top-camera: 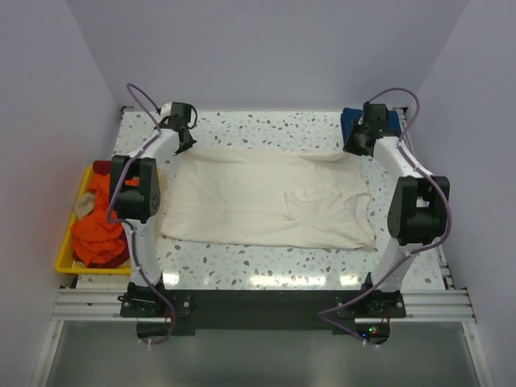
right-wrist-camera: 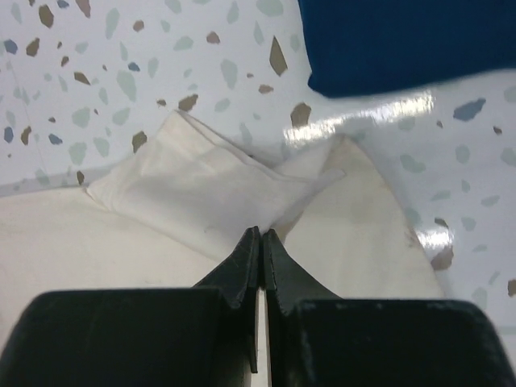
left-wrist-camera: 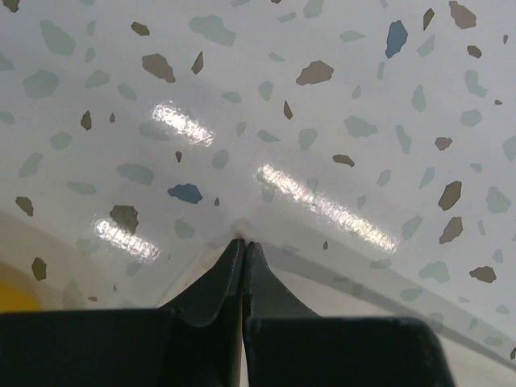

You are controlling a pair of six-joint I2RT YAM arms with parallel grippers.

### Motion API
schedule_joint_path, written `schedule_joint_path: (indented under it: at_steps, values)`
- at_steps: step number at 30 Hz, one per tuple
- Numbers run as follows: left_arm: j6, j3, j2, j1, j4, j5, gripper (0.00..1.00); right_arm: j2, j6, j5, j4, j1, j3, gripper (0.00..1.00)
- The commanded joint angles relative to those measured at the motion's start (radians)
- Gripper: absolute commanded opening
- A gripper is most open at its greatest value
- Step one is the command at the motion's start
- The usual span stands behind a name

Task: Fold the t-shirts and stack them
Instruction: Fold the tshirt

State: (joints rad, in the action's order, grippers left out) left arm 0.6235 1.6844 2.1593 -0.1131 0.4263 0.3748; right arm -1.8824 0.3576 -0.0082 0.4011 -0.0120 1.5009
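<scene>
The large cream t-shirt (top-camera: 266,197) lies spread flat across the middle of the table. My left gripper (top-camera: 187,143) is at its far left corner, shut on a tip of cream cloth (left-wrist-camera: 239,228). My right gripper (top-camera: 353,149) is at its far right corner, shut on a raised fold of the cream shirt (right-wrist-camera: 210,193). The folded dark blue t-shirt (top-camera: 349,121) lies just beyond the right gripper, partly hidden by the arm; it also shows in the right wrist view (right-wrist-camera: 403,40). The orange t-shirt (top-camera: 101,230) and the red one (top-camera: 102,167) lie bunched in the tray.
The yellow plastic tray (top-camera: 64,246) stands on the table, at its left edge. White walls close in the back and both sides. The speckled table top (top-camera: 266,266) shows in front of the cream shirt.
</scene>
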Motion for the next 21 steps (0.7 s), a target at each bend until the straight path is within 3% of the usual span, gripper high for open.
schedule_joint_path:
  at_steps: [1,10,21]
  values:
    - [-0.005,-0.058,-0.114,0.012,-0.030,0.023,0.00,0.152,0.050,0.037,-0.064,0.003,-0.109,0.00]
    - [0.039,-0.199,-0.222,0.024,-0.009,0.015,0.00,0.383,0.109,0.082,-0.044,0.004,-0.378,0.00]
    - [0.070,-0.356,-0.345,0.032,-0.017,0.018,0.00,0.571,0.121,0.076,-0.005,0.003,-0.536,0.00]
